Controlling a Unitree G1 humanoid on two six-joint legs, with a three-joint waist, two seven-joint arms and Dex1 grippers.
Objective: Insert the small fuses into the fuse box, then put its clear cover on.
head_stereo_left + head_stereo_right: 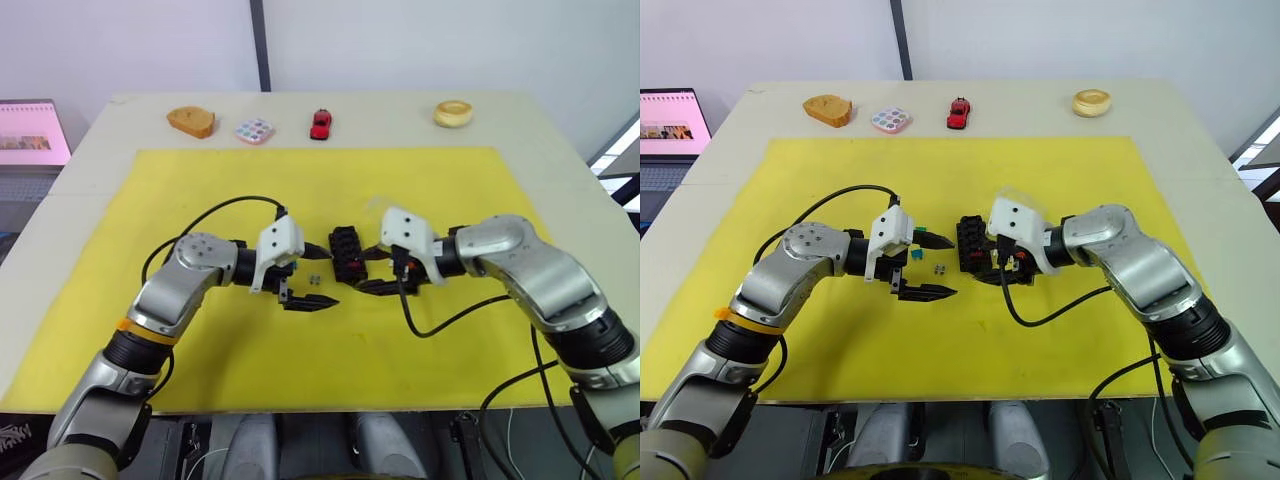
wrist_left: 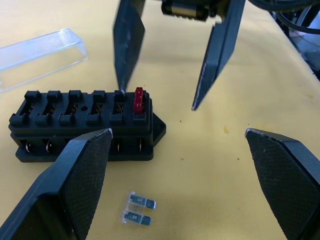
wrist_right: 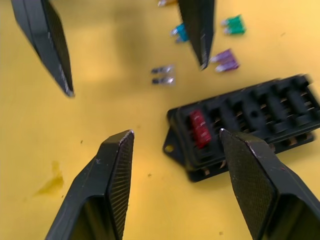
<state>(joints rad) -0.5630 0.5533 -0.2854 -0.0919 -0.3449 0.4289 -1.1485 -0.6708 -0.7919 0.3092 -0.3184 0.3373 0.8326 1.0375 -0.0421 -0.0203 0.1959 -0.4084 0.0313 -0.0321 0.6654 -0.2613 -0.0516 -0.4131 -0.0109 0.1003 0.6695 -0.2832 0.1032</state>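
The fuse box (image 2: 85,122) lies on the yellow mat (image 1: 330,340) between both pincers, a red fuse (image 2: 138,99) seated in its end slot. The left pincer (image 2: 180,165) and right pincer (image 3: 175,165) are both released, holding nothing. Beside the box lie loose fuses (image 3: 227,60) and, just beyond it, the clear cover (image 2: 40,52)

- A robot test lab, with plain white walls.
- Pale counter (image 1: 1200,140) under a yellow mat (image 1: 1060,200).
- Lit laptop screen (image 1: 670,122) at its left edge.
- Toy props along the far edge, including a red car (image 1: 959,113).
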